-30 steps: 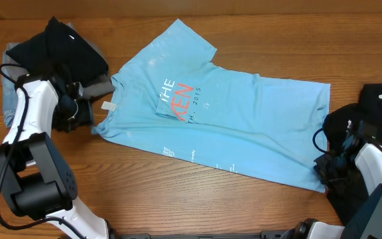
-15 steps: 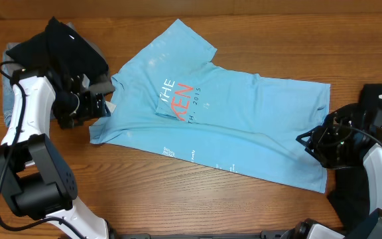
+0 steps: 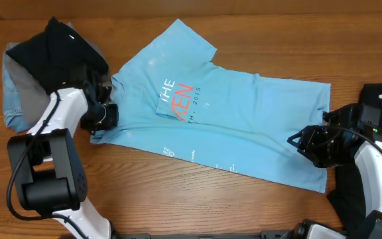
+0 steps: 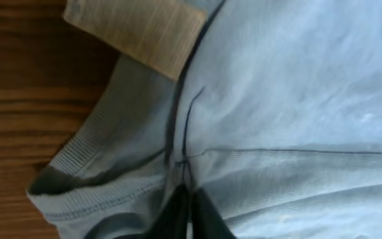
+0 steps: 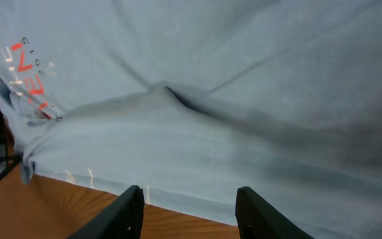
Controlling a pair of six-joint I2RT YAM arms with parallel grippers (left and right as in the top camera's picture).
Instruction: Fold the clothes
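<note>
T-shirt (image 3: 244,126) lies spread, one side folded over; most folding remains. Left gripper (image 3: 103,114) pinches the collar (image 4: 91,139) shut; right gripper (image 3: 297,141) hangs half-open, empty.

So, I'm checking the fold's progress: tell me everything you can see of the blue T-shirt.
The T-shirt is light blue, soft cotton-looking knit, lying mostly flat and slantwise on the wooden table, collar toward the left arm, hem toward the right. One side is folded over the chest, cutting off the orange-red and white lettering; small white text runs near the lower edge. The left tool is shut on fabric by the ribbed collar; the right tool stands open over the hem.
</note>
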